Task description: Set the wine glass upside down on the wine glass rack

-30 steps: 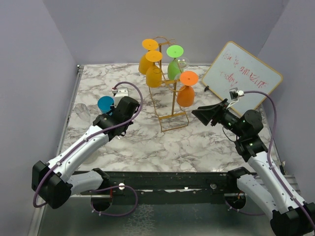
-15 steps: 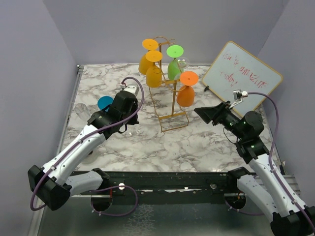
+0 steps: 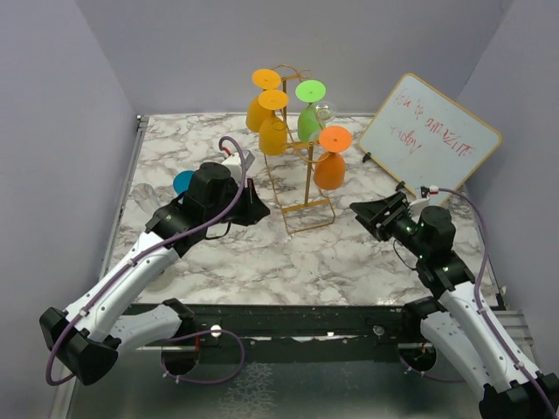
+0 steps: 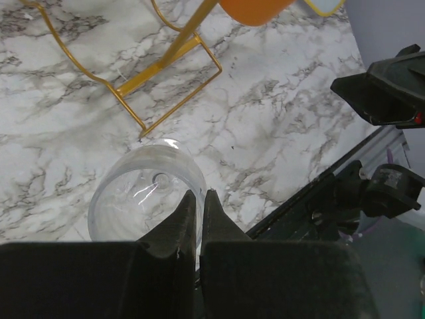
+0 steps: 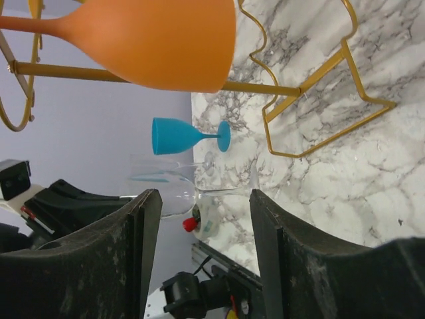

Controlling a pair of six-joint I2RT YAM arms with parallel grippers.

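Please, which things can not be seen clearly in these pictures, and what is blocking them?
Clear wine glass: top view, nearly all hidden beneath the left gripper.
Blue glass: top view, mostly behind the left arm.
Whiteboard: top view, writing too small to read.
Wine glass rack: left wrist view, only base and lower post show; the top edge cuts the rest.

The wine glass (image 4: 146, 189) is clear. It's roughly the right way up, and the left gripper (image 4: 198, 197) is pinching its rim from above, just beside a corner of the rack's base. The rack (image 3: 305, 179) is thin gold wire and stands upright, with coloured glasses (image 3: 329, 166) hanging upside down from it.
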